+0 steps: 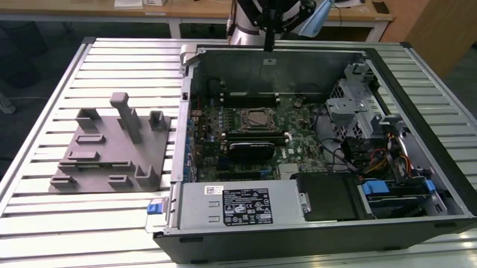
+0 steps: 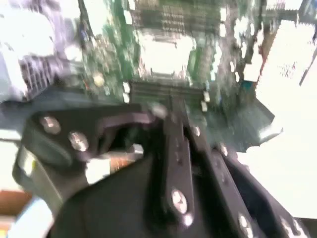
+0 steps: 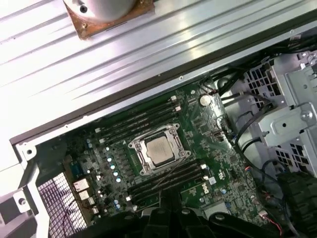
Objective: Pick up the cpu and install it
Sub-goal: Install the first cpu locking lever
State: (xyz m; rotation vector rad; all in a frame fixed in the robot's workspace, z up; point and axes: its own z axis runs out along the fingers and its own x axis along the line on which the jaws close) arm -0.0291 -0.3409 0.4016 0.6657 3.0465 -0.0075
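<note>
The cpu (image 3: 159, 150) is a silver square chip lying flat inside the dark metal-framed socket (image 3: 140, 159) on the green motherboard; in the exterior view the cpu (image 1: 258, 118) shows in the middle of the open case. My gripper (image 1: 268, 49) hangs high over the case's back wall, well above and behind the socket. Its dark fingers meet at one tip, shut with nothing between them. In both wrist views the gripper (image 3: 168, 196) (image 2: 166, 113) points down toward the board, apart from the chip.
The open computer case (image 1: 283, 245) lies on a slatted metal table (image 1: 111, 61). A grey plastic fixture (image 1: 111, 148) with upright blocks stands to the exterior view's left of the case. Memory slots, a power supply (image 1: 238, 204), a drive cage (image 1: 350, 109) and cables crowd the case's inside.
</note>
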